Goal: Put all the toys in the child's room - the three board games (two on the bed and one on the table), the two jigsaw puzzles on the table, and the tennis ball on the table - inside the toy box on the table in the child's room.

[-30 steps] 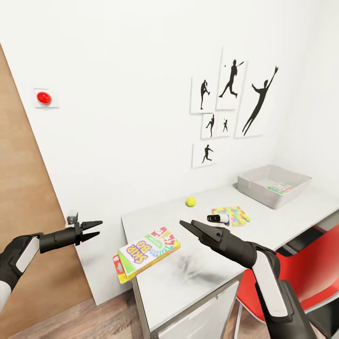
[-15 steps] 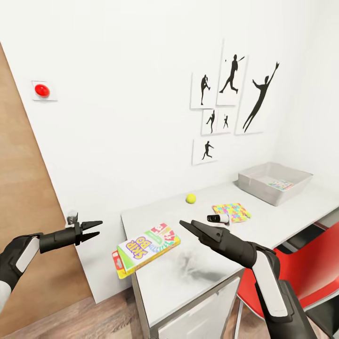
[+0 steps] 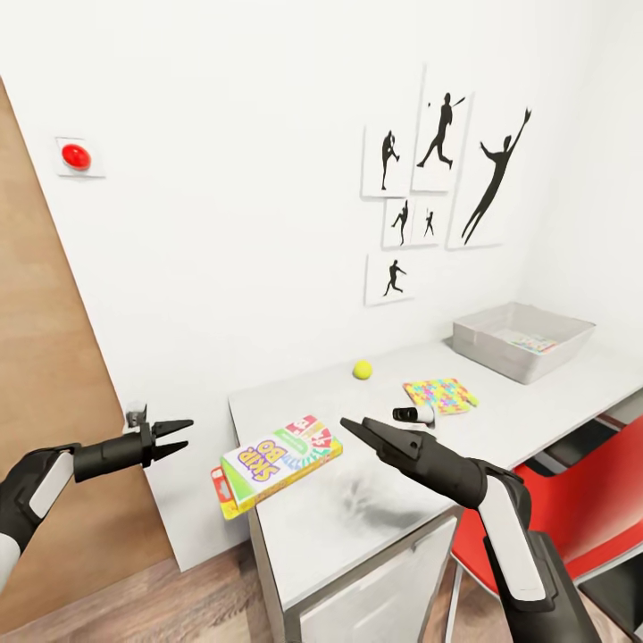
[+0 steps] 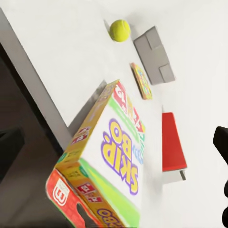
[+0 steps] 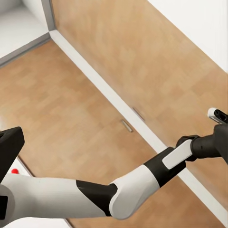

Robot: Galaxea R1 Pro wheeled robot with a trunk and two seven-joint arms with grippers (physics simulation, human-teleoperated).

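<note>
Both pincers hang in front of the table point(image 3: 500, 420) with nothing in them: the left pincer point(image 3: 171, 436) wide open, off the table's left end, the right pincer point(image 3: 355, 431) with fingers wide apart over the near edge. Between them a Skip-Bo board game point(image 3: 284, 457) sits at the near-left corner, jutting over the edge. Further along, the tennis ball point(image 3: 362, 369) lies near the wall, and a jigsaw puzzle point(image 3: 439, 394) rests right of it. At the far right end stands the toy box point(image 3: 522, 338), something colourful already inside. Looks like the approach step. Next, I'd say, a pincer must move over and close on that overhanging board game.
</note>
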